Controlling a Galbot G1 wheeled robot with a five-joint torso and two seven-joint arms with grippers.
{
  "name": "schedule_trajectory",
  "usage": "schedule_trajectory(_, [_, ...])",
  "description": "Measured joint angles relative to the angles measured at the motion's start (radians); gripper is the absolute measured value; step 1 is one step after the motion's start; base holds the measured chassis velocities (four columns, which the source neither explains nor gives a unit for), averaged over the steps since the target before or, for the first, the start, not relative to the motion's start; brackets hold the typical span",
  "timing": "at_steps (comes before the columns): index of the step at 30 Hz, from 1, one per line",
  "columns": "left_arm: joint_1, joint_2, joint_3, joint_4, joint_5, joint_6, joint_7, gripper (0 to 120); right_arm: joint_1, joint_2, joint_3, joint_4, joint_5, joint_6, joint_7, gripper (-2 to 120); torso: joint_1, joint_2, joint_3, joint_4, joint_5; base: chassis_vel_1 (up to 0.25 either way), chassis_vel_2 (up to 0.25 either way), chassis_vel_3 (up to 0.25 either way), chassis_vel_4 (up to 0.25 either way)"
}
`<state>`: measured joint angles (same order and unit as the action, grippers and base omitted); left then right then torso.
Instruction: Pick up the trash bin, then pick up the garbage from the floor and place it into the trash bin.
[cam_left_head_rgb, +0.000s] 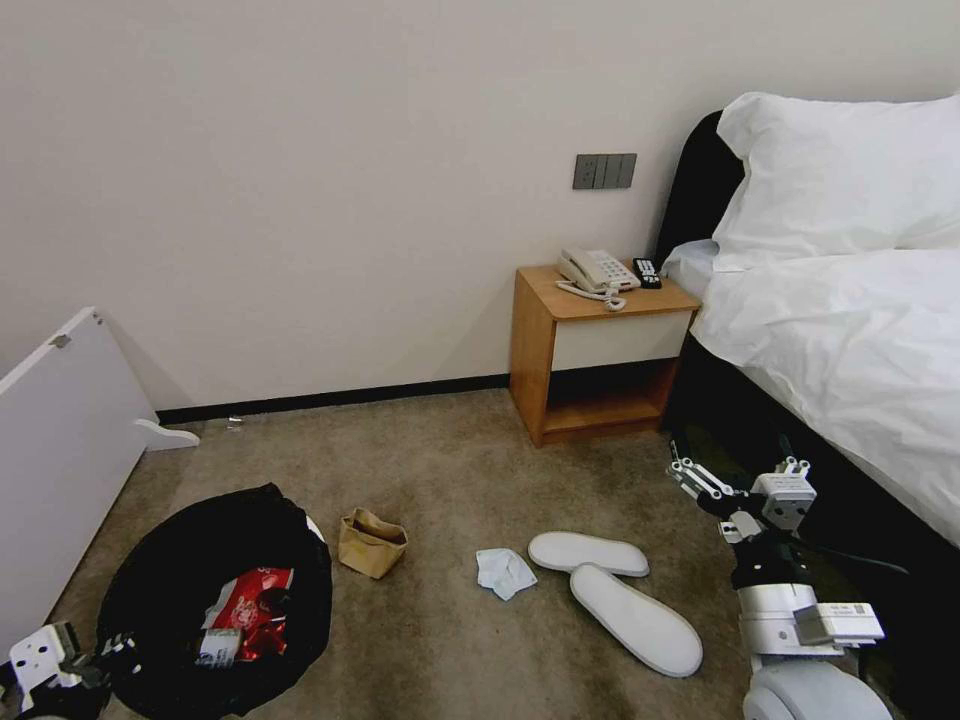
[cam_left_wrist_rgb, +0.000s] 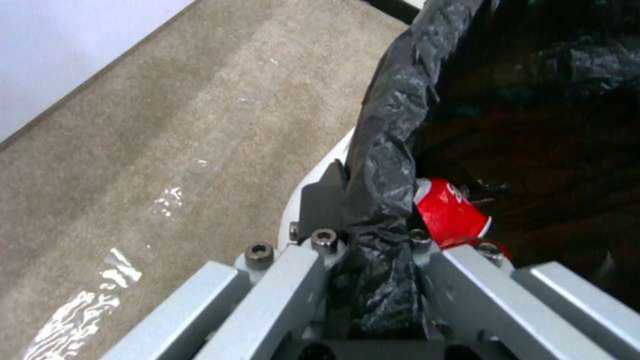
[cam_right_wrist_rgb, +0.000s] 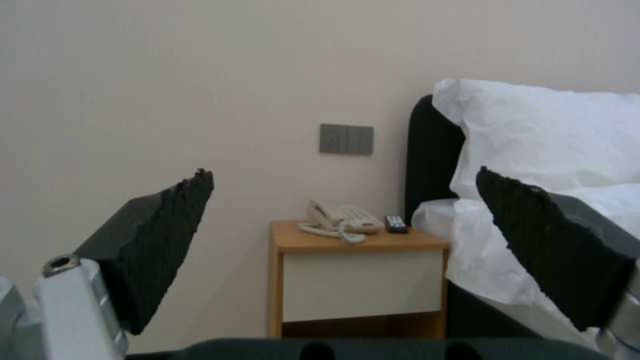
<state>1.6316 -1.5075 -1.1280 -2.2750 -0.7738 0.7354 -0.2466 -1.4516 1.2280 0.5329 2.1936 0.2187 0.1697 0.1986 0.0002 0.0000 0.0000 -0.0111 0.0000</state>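
The left gripper (cam_left_wrist_rgb: 373, 250) was clamped on the rim of the trash bin (cam_left_head_rgb: 215, 590), pinching the black garbage bag (cam_left_wrist_rgb: 387, 165) and the white wall between its fingers. In the head view the bin sat low at the robot's left, just beside the left gripper (cam_left_head_rgb: 105, 650), its mouth tipped toward the camera. Whether its base rested on the floor (cam_left_head_rgb: 450, 460) could not be told.

Contents of the bin: a crushed red can (cam_left_wrist_rgb: 450, 210), close inside the pinched rim, and a red-white snack packet (cam_left_head_rgb: 250, 605) lying against the liner.

The right gripper (cam_left_head_rgb: 715, 490) was held above the carpet near the bed (cam_left_head_rgb: 850, 330), fingers (cam_right_wrist_rgb: 167, 235) spread wide and holding nothing, pointed toward the nightstand (cam_left_head_rgb: 590, 350).

Litter on the floor: a brown paper bag (cam_left_head_rgb: 370, 543), upright with its mouth open, just beside the bin; a crumpled white tissue (cam_left_head_rgb: 504, 572) near the middle; two white slippers (cam_left_head_rgb: 610, 590), touching at one end, their long axes running from the tissue toward the right arm.

Judgement: the bin was secured and part of the litter was in it. The remaining items lay between the two arms. The slippers and tissue lay below and to the left of the right gripper, which was the nearer free one; the paper bag lay farther from it, closer to the bin.
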Motion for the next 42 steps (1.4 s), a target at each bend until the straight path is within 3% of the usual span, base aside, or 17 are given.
schedule_trajectory(30, [-0.002, 0.0, 0.002, 0.009, 0.001, 0.0, 0.0, 2, 0.004, -0.004, -0.003, -0.029, -0.023, 0.023, -0.031, 100, 0.0, 0.0, 0.0, 0.0, 0.0, 0.0, 0.0, 0.0, 0.0])
schedule_trajectory(33, [-0.001, 0.002, 0.001, 0.009, 0.001, 0.0, 0.0, 2, 0.001, -0.035, -0.003, -0.034, -0.039, -0.027, -0.009, 100, 0.0, 0.0, 0.0, 0.0, 0.0, 0.0, 0.0, 0.0, 0.0])
schedule_trajectory(34, [-0.001, 0.003, 0.001, 0.009, 0.001, 0.0, 0.0, 2, -0.003, -0.07, -0.005, -0.034, -0.05, -0.105, 0.022, 100, 0.0, 0.0, 0.0, 0.0, 0.0001, 0.0, 0.0, 0.0, 0.0])
schedule_trajectory(35, [-0.001, 0.003, 0.001, 0.009, 0.001, 0.0, 0.0, 2, -0.003, -0.07, -0.005, -0.034, -0.05, -0.105, 0.022, 100, 0.0, 0.0, 0.0, 0.0, 0.0001, 0.0, 0.0, 0.0, 0.0])
schedule_trajectory(37, [0.0, 0.004, 0.003, 0.009, 0.001, 0.0, 0.0, 2, -0.023, -0.165, -0.015, -0.017, -0.047, -0.284, 0.056, 100, 0.0, 0.0, 0.0, 0.0, 0.0002, 0.0, 0.0, 0.0, 0.0])
schedule_trajectory(38, [0.0, 0.004, 0.003, 0.009, 0.001, 0.0, 0.0, 2, -0.023, -0.165, -0.015, -0.017, -0.047, -0.284, 0.056, 100, 0.0, 0.0, 0.0, 0.0, 0.0002, 0.0, 0.0, 0.0, 0.0])
schedule_trajectory(40, [-0.001, 0.004, 0.006, 0.01, 0.0, 0.0, 0.0, 2, -0.039, -0.235, -0.029, -0.002, -0.035, -0.415, 0.066, 100, 0.0, 0.0, 0.0, -0.0003, 0.0, 0.0, 0.0, 0.0, 0.0])
schedule_trajectory(42, [-0.002, 0.005, 0.008, 0.01, 0.0, 0.0, 0.0, 2, -0.044, -0.265, -0.043, 0.003, -0.035, -0.466, 0.069, 100, 0.0, 0.0, 0.0, -0.0001, 0.0002, 0.0, 0.0, 0.0, 0.0])
